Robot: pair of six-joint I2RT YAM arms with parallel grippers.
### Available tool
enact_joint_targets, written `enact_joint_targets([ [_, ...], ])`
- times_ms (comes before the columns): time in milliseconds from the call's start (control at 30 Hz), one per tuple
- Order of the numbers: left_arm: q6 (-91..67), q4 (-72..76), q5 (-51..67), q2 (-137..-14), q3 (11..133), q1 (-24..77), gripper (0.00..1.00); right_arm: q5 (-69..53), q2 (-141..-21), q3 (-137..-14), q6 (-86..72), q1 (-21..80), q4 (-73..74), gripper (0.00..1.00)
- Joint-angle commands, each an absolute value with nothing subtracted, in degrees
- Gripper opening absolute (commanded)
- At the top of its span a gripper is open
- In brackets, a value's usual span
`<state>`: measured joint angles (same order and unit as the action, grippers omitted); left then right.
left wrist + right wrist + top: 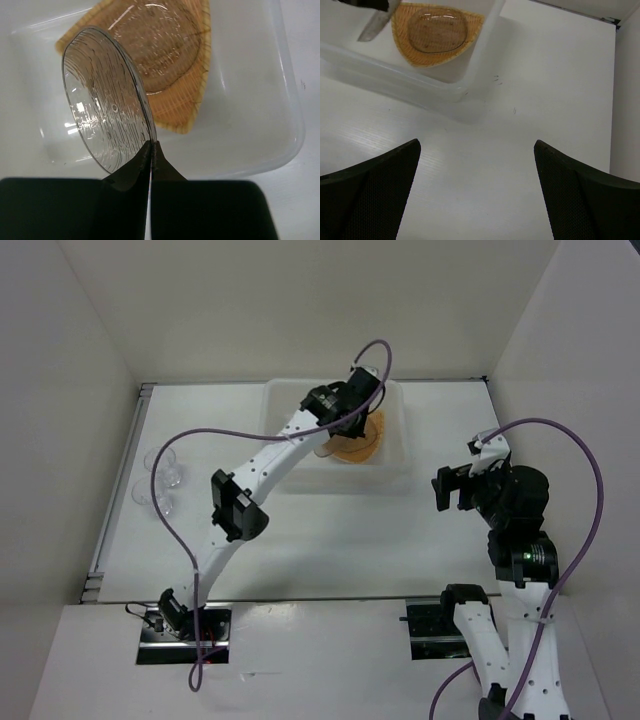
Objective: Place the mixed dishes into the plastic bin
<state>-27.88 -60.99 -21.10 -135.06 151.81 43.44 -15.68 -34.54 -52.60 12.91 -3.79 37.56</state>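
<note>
From above: plastic bin (283, 405) mid far edge of the table (300, 550), left end effector (338, 438) over it, tumbler cups (165, 468) by the left edge. Left wrist: it's clamped on the rim of a smoky saucer (107, 122), edge-on above the orange tray (187, 107) in the bin, a second saucer (160, 50) lying on that. Thin, slick, probably brittle: rim grip, low release. Right wrist: right end effector (476, 150) wide open, empty.

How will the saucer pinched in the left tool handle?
Probably stiff: the saucer shows no sag though the left tool pinches only its rim. Likely slippery and apt to pivot: glossy surface, edge grip. Possibly brittle; it looks glass-like.
</note>
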Motion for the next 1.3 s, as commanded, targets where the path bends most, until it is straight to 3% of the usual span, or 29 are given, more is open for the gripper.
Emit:
enact_joint_targets([
  [0, -25.2, -61.1, -26.4, -138.8, 158.9, 45.3, 0.00, -15.1, -33.8, -51.7, 12.6, -3.7, 34.1, 0.98],
  [333, -19.2, -55.4, -34.2, -154.3, 176.7, 47.6, 0.00, -15.1, -31.5, -51.7, 12.6, -2.6, 34.1, 0.98],
  [867, -19.1, -51.5, -33.5, -162.1, 179.6, 47.6, 0.00, -13.9, -31.5, -51.2, 11.5, -1.4, 33.6, 0.98],
  [967, -18.6, -51.5, -34.0, -162.1, 179.6, 47.6, 0.04, -13.4, -31.5, -51.2, 11.5, -1.4, 33.6, 0.98],
  [1033, -18.5, -51.5, -34.0, -162.1, 179.6, 47.6, 0.13, -13.4, -31.5, -51.2, 11.5, -1.4, 33.0, 0.98],
  [1133, -18.0, -51.5, -34.0, -162.1, 179.6, 47.1, 0.51, -13.4, -31.5, -51.2, 11.5, -1.4, 33.0, 0.98],
  [1267, -17.5, -50.4, -35.2, -159.4, 179.6, 47.1, 0.77, -13.4, -31.5, -51.2, 11.5, -1.4, 33.0, 0.98],
])
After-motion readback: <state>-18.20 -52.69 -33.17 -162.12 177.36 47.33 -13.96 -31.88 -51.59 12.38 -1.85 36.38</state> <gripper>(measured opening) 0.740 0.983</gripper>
